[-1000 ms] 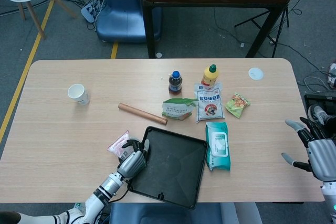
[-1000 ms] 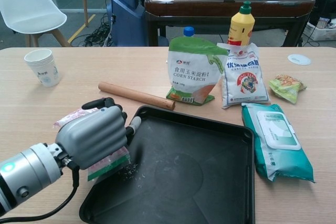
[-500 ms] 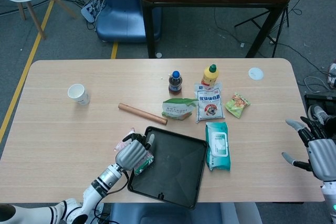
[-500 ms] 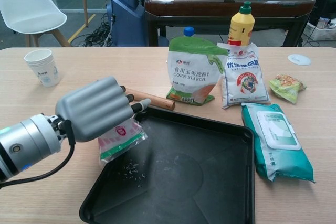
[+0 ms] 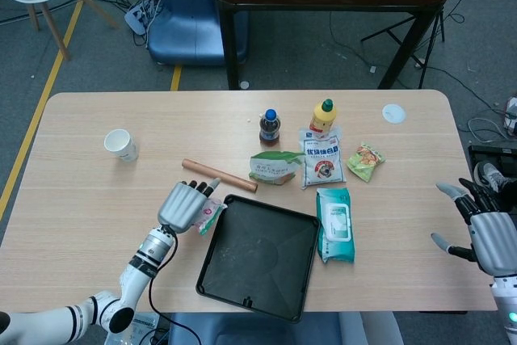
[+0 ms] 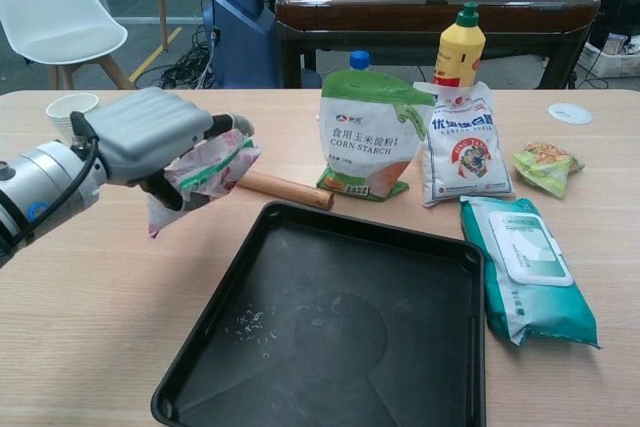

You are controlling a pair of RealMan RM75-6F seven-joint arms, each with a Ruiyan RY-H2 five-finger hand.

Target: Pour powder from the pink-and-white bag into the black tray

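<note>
Pale wooden table (image 5: pixel 97 199) below: left hand (image 6: pixel 150 135) clamps the pink-and-white plastic bag (image 6: pixel 200 173) — raised. Just right sits the black rectangular tray (image 6: pixel 340 327); right hand (image 5: pixel 485 236) spread, empty.

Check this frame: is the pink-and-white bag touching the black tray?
Apart. In the chest view the left hand holds the bag raised, left of the tray, with bare table visible between them.

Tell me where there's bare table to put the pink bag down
Free: the wide stretch between the paper cup, rolling pin and black tray, under the left hand holding the pink-and-white bag. Also right of the wipes pack. Crowded: behind the tray, around the corn starch bag.
</note>
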